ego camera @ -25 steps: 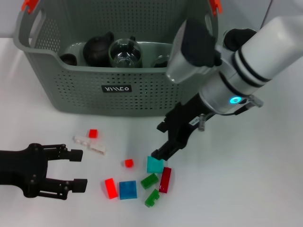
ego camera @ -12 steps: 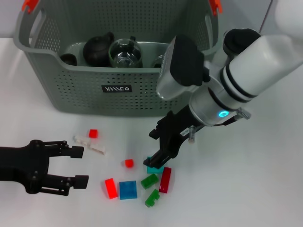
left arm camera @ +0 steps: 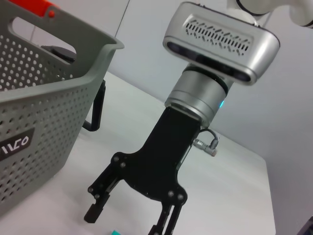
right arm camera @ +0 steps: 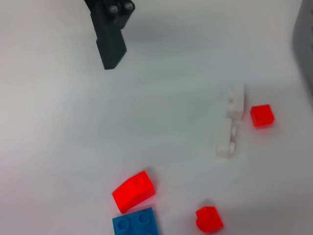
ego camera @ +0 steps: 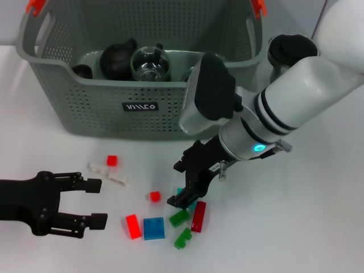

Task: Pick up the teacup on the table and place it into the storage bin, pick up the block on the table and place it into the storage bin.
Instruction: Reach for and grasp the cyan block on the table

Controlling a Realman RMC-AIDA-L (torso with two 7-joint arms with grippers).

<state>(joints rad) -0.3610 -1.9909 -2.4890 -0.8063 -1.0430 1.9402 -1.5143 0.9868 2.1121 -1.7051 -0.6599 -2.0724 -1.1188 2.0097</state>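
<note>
In the head view, the right gripper (ego camera: pixel 183 194) is seen lowered with fingers apart over the teal block (ego camera: pixel 181 193) among scattered bricks, near of the storage bin (ego camera: pixel 85 108), while the left gripper (ego camera: pixel 94 201) is held open at the near left. In the left wrist view, the right gripper's fingers (left arm camera: pixel 97 209) are shown spread beside the bin. In the right wrist view, a blue block (right arm camera: pixel 135 223) and red block (right arm camera: pixel 133 190) are seen on the table (right arm camera: pixel 58 147).

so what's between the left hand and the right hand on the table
In the head view, a small red cube lies between the open left hand and the right hand; other bricks are scattered around it.
</note>
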